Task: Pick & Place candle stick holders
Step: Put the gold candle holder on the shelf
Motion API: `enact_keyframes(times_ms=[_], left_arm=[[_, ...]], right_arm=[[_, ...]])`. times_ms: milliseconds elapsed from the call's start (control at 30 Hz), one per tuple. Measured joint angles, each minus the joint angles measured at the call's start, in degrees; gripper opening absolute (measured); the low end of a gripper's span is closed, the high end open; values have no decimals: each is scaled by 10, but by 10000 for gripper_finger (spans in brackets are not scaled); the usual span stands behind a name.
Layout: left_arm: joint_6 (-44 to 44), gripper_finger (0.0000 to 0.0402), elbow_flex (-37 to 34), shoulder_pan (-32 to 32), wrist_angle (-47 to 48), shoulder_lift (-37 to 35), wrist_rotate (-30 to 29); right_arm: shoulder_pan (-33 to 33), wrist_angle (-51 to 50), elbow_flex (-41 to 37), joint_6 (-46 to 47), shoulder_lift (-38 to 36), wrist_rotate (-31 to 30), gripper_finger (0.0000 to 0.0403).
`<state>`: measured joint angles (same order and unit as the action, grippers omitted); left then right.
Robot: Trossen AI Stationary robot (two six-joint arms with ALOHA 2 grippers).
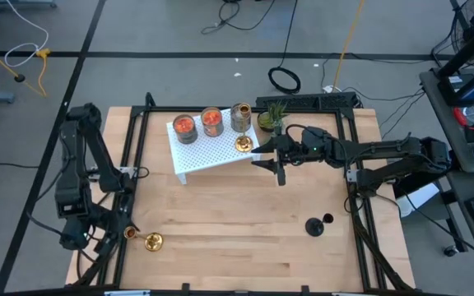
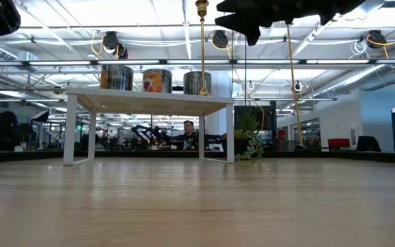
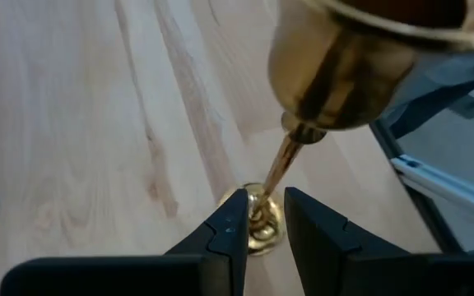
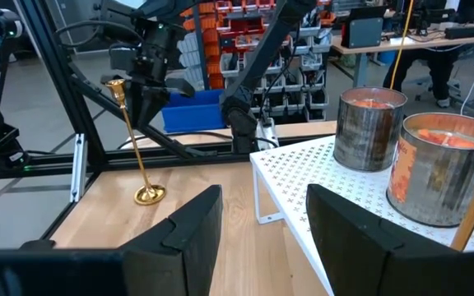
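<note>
One brass stemmed candle stick holder [image 1: 148, 239] stands at the table's near left corner, and my left gripper [image 3: 263, 201] is part open around it. A second brass holder [image 1: 243, 145] stands on the white rack [image 1: 200, 156] beside two orange-filled metal cans [image 1: 185, 125] [image 1: 212, 122] and a greyish one [image 1: 241, 115]. A black stemmed holder [image 1: 315, 224] is on the table at the near right. My right gripper [image 1: 271, 156] hangs open, level, just off the rack's right end, with nothing between its fingers. My left gripper has the brass holder's thin stem [image 3: 274, 182] between its two fingers [image 3: 230, 220], low on the stem as the wrist view shows it. The fingers slant down from the table's left, nearly along the stem. The holder stands upright, foot [image 4: 149, 195] on the table.
A small green potted plant [image 1: 271, 117] stands behind the rack's right end, close to my right gripper. Black frame rails [image 1: 134, 164] run along the table's left and right sides. Bare wood [image 1: 237, 214] lies in the middle and near part of the table.
</note>
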<state>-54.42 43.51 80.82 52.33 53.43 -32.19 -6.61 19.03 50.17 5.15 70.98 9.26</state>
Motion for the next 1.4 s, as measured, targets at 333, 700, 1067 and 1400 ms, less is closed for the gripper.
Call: enact_keyframes(times_ms=[333, 700, 1067, 1400], left_arm=[[27, 88, 0, 0, -19, 30, -14], [94, 88, 0, -16, -76, 43, -47], [127, 85, 0, -40, -76, 43, -52], [121, 23, 1, -46, -112, 43, -116]], right_arm=[[0, 0, 0, 0, 0, 0, 173], [0, 0, 0, 0, 0, 0, 173], [0, 0, 0, 0, 0, 0, 171], [0, 0, 0, 0, 0, 0, 171]])
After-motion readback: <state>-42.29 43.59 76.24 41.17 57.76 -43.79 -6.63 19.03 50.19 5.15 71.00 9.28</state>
